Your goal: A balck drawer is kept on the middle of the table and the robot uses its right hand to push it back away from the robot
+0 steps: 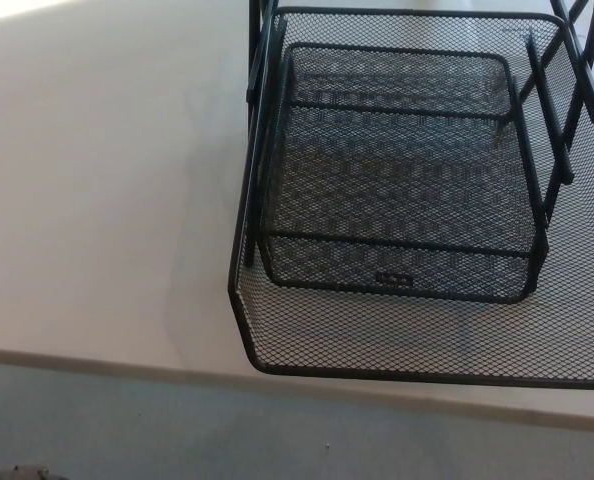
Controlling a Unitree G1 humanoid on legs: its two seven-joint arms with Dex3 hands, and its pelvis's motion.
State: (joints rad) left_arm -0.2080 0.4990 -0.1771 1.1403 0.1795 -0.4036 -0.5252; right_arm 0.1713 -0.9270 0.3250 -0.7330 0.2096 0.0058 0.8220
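Observation:
A black wire-mesh drawer unit [407,200] stands on the white table [97,200], filling the upper right of the head view. Its lower tray [377,345] juts toward the table's near edge, its front rim close to that edge. A smaller upper tray [397,110] sits above it between black metal uprights. The unit's right side runs out of the picture. Neither of my hands shows in the view.
The table's front edge [127,362] crosses the bottom of the picture, with grey floor [227,430] below it. Bare white tabletop lies to the left of the drawer unit. A small dark object [17,473] peeks in at the bottom left corner.

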